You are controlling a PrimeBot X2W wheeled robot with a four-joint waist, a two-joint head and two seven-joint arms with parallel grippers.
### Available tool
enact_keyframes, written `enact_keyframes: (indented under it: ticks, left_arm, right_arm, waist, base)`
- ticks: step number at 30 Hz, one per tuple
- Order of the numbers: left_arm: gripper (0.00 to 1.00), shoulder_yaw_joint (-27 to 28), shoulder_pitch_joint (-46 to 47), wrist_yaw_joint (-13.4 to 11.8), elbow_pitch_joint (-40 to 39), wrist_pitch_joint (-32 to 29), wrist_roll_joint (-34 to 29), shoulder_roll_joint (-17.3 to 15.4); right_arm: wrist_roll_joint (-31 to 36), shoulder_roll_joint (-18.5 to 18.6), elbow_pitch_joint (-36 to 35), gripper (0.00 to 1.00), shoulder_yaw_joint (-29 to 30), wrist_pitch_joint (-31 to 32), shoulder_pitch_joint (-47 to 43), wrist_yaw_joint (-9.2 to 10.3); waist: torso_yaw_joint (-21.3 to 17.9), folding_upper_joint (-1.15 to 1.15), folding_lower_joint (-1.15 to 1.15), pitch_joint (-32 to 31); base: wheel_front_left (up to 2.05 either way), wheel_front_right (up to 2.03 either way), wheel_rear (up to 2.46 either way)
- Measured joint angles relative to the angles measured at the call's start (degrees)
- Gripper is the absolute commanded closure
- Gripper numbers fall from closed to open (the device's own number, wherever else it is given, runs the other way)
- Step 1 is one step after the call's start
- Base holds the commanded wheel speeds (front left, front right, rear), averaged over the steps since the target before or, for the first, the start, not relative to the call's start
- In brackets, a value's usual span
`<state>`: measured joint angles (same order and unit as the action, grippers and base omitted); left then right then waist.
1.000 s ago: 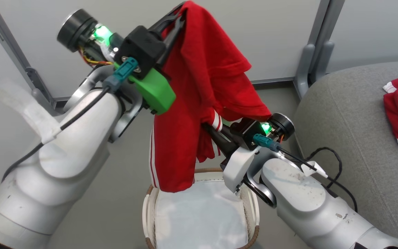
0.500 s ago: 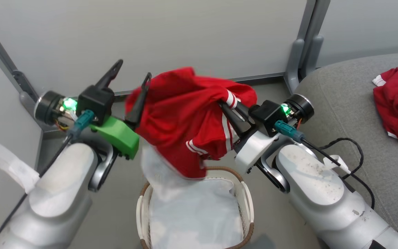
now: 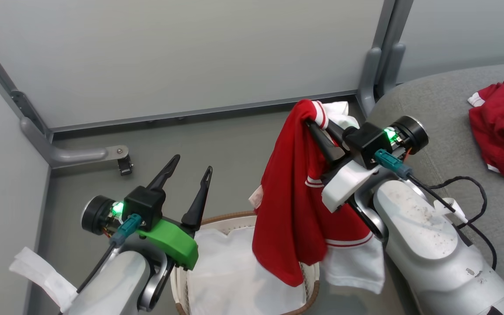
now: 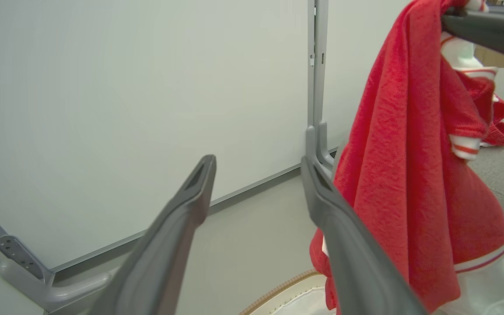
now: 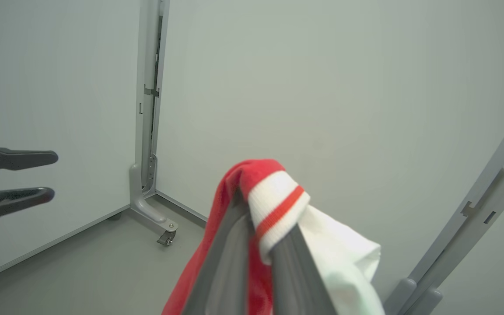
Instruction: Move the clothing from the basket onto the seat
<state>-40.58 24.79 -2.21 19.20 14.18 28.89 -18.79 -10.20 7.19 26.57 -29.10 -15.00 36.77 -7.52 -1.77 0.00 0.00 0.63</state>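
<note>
A red garment [image 3: 293,205] with white trim hangs from my right gripper [image 3: 317,124], which is shut on its striped cuff [image 5: 274,208]; the cloth drapes down over the right rim of the basket [image 3: 311,280]. My left gripper [image 3: 188,168] stands open and empty to the left, above the basket's left edge. From the left wrist, its fingers [image 4: 186,210] are spread with the hanging garment [image 4: 409,175] just to their right. A second red garment [image 3: 503,124] lies on the grey seat [image 3: 444,113] at the far right. The white liner [image 3: 230,271] shows inside the basket.
Grey partition panels stand behind, with a metal post [image 3: 376,65] and a castered foot [image 3: 123,164] on the grey floor. A black cable [image 3: 470,205] loops over my right forearm beside the seat. My left gripper's fingers [image 5: 11,177] show at the right wrist view's left edge.
My left gripper has let go of the garment, opened and dropped low to the left. The right gripper carried the garment rightward toward the seat; it now hangs from that gripper alone.
</note>
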Motion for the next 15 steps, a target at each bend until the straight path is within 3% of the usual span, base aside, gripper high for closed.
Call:
enact_keyframes:
  ticks: [15]
  left_arm:
    - [0.0, -0.16, -2.46, -0.37, -2.26, 0.6, 0.04, 2.27]
  right_arm:
    - [1.83, 2.48, -0.87, 1.0, 2.21, 0.0, 1.26, 0.0]
  waist:
    - [-3.75, 0.0, 0.0, 1.69]
  base:
    - [0.0, 0.0, 0.0]
